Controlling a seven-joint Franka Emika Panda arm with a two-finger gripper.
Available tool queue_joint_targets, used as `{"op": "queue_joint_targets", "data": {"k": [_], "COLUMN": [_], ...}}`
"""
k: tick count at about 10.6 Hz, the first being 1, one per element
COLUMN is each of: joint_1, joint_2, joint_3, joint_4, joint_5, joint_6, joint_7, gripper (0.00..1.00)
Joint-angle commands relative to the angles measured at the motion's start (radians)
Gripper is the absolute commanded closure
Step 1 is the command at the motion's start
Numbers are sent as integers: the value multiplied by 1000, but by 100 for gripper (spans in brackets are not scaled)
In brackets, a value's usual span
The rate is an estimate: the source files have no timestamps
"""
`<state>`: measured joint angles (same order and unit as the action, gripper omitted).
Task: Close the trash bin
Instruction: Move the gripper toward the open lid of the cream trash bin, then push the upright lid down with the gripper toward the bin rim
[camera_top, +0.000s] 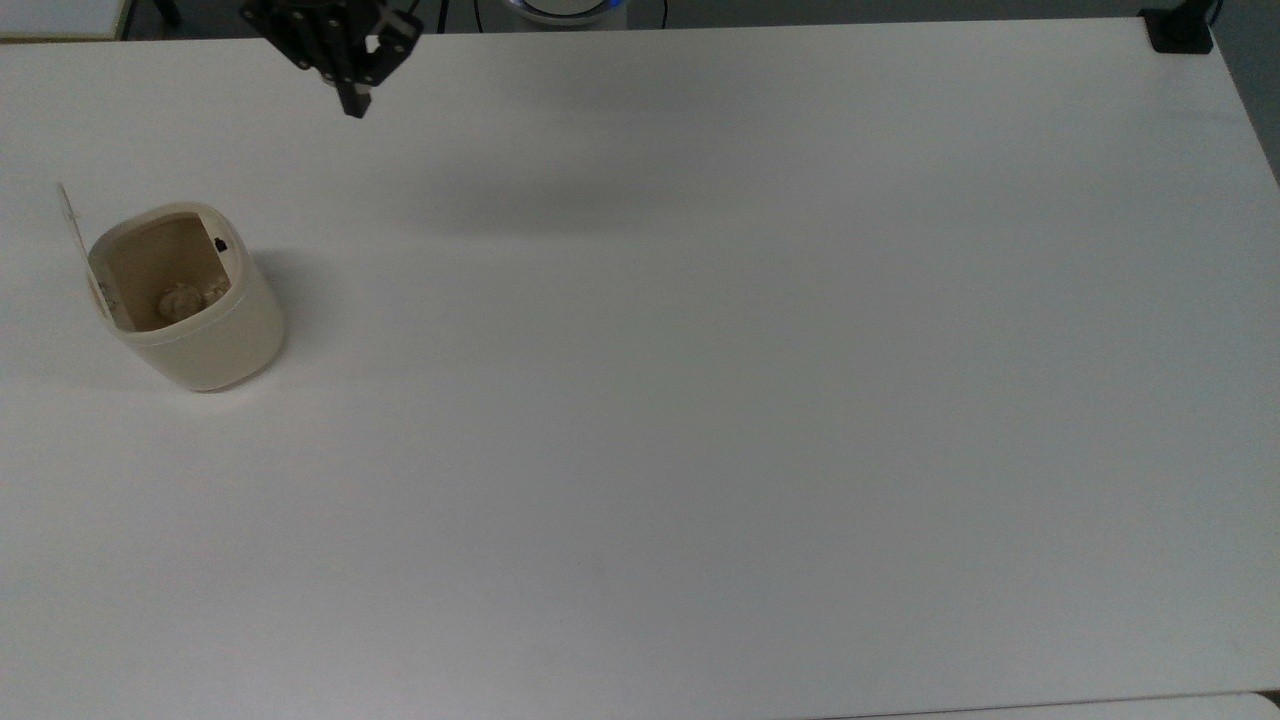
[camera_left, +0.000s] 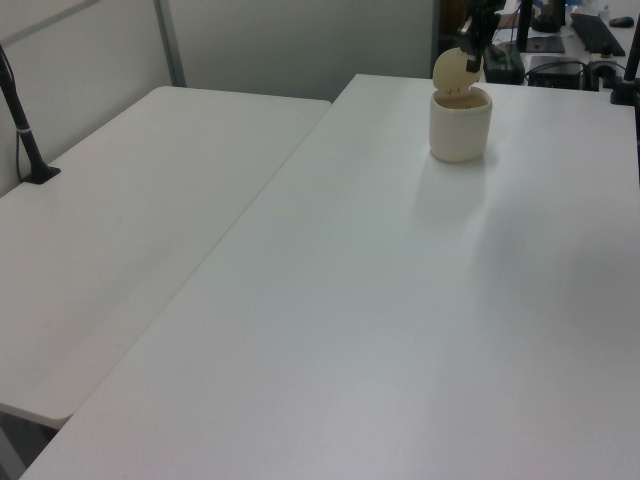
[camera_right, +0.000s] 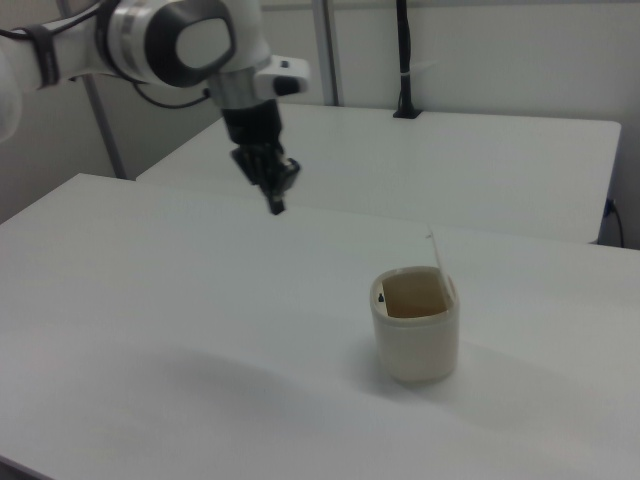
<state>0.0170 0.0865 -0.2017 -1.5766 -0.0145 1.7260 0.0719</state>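
Item: trash bin (camera_top: 190, 300), lid (camera_top: 72, 218) standing open. I have the gripper (camera_top: 352, 103), fingers together, at its 1 o'clock, well apart.

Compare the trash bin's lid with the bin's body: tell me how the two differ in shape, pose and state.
The lid is a thin flat panel, while the trash bin body is a deep rounded cup. The lid stands upright, swung open at the rim on the top view's left; the body sits squarely on the table. The body holds crumpled scraps and carries a small black latch button; the lid carries nothing visible. Both are the same cream-beige plastic.
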Motion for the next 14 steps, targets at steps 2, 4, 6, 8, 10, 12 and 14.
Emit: {"op": "queue_joint_targets", "data": {"k": [2,4,6,8,10,12,14], "joint_1": [-8,-41,-43,-45,-45,-49,-52], "joint_2": [94,143,177,199,220,239,262], "joint_3": [-143,-163,-200,-237,-262,-263,-263], "joint_4": [70,70,67,61,61,59,52], "joint_5": [-7,-10,-12,-13,-13,-48,-56], "joint_6": [205,359,467,568,615,618,618], "joint_7": [69,120,134,137,137,135,126], "gripper": [100,100,100,100,100,100,100]}}
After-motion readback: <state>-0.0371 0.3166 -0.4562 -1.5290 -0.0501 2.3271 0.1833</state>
